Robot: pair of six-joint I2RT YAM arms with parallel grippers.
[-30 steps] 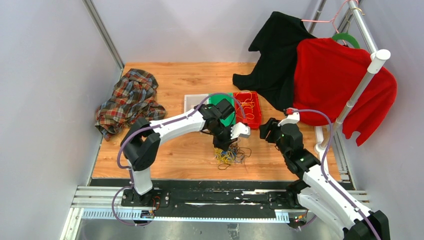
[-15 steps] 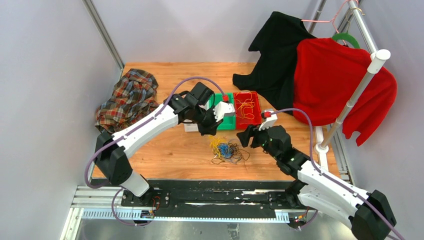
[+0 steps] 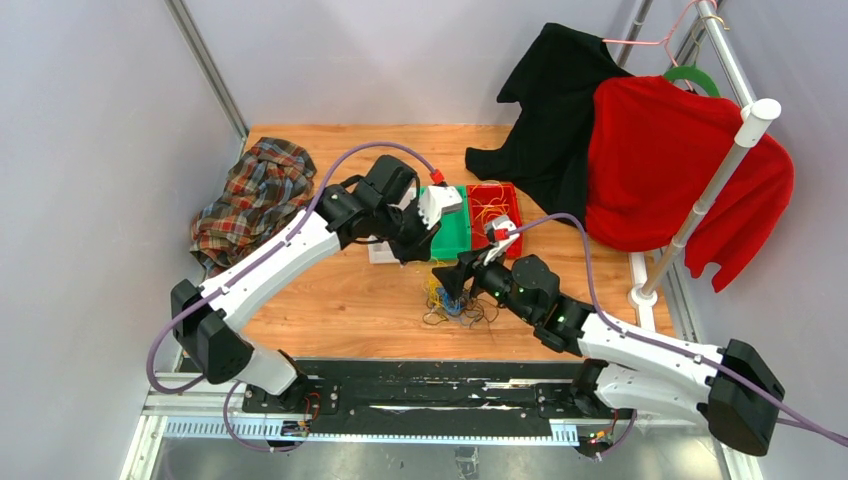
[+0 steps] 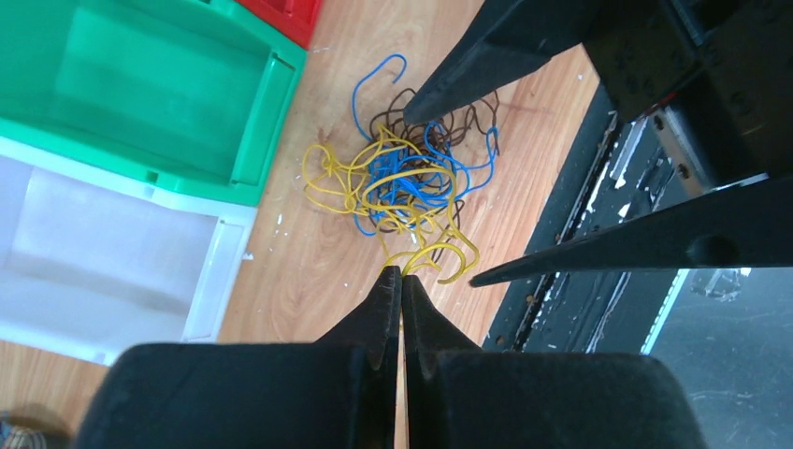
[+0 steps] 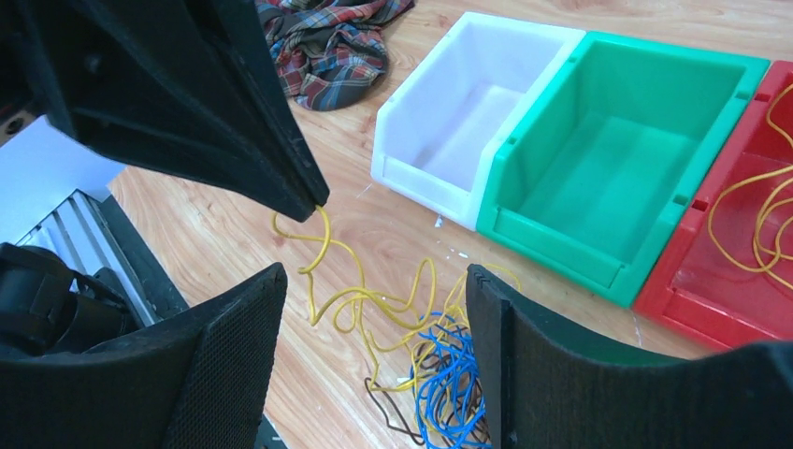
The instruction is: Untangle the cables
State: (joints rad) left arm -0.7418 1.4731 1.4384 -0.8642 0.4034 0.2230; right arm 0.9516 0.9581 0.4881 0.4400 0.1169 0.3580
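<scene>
The cables (image 3: 455,303) lie in a small yellow, blue and dark tangle on the tabletop (image 3: 330,295), toward its near edge and just in front of the green bin (image 5: 636,159). The left hand (image 4: 401,281) hangs clenched, holding a yellow cable, above the tangle's far-left side. The right hand (image 5: 374,281) hovers directly over the tangle, fingers spread wide, holding nothing. Loose yellow wire lies in the red bin (image 3: 503,235).

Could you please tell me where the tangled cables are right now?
In the top view the cables lie on the table near its front edge, just in front of the green bin, under the open right hand.
</scene>
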